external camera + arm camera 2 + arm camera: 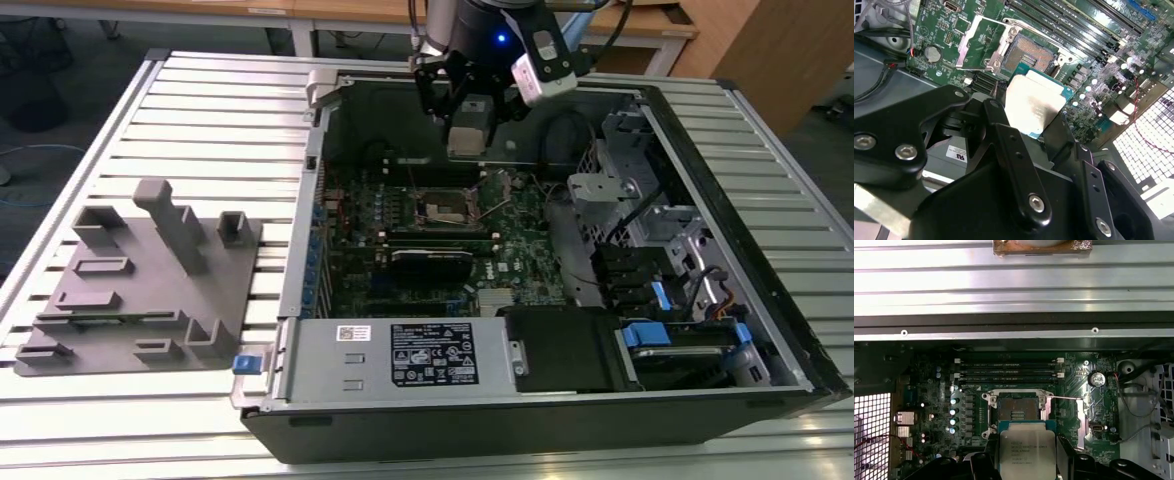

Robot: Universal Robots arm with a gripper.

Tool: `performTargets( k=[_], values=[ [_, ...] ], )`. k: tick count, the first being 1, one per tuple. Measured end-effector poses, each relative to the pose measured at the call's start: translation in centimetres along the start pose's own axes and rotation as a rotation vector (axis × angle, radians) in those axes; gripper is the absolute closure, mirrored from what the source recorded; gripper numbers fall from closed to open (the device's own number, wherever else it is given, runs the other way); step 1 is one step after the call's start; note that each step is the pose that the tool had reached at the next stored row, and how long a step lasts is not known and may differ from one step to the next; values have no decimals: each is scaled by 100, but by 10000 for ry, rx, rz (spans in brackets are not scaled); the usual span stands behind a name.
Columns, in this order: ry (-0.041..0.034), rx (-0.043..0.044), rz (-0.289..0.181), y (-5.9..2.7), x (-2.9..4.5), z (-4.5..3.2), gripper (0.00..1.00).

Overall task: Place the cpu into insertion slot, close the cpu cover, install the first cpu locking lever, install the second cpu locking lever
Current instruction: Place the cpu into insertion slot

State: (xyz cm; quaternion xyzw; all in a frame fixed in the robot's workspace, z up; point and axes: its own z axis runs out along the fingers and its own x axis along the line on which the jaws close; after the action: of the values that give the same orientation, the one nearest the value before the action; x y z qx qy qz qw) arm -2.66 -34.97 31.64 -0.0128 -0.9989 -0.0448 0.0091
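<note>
My gripper [466,138] hangs inside the open computer case, above the motherboard's far end. It is shut on the cpu [1035,102], a flat silver-topped chip on a teal base, which black fingers [1001,122] clamp from two sides. In the first wrist view the cpu [1027,452] hovers just short of the insertion slot [1016,412], a square socket with a metal rim. The insertion slot [1029,55] lies bare with its contacts showing. The cpu cover [983,41], a silvery frame plate, is swung open beside the slot. In the exterior view the insertion slot [447,207] sits mid-board, below the gripper.
The case walls [307,200] ring the board. Long memory slots [1009,371] run beside the socket. A power supply box [400,352] and drive bays with blue tabs [654,335] fill the near end. A grey fixture tray [134,280] lies on the slatted table at the exterior view's left.
</note>
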Motion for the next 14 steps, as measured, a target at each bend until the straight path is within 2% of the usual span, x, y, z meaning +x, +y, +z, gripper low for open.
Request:
performTargets(
  k=[9, 14],
  values=[
    [0, -1, 0, -4, -1, 48, 46],
    [0, -1, 0, -4, -1, 50, 46]
  ],
)
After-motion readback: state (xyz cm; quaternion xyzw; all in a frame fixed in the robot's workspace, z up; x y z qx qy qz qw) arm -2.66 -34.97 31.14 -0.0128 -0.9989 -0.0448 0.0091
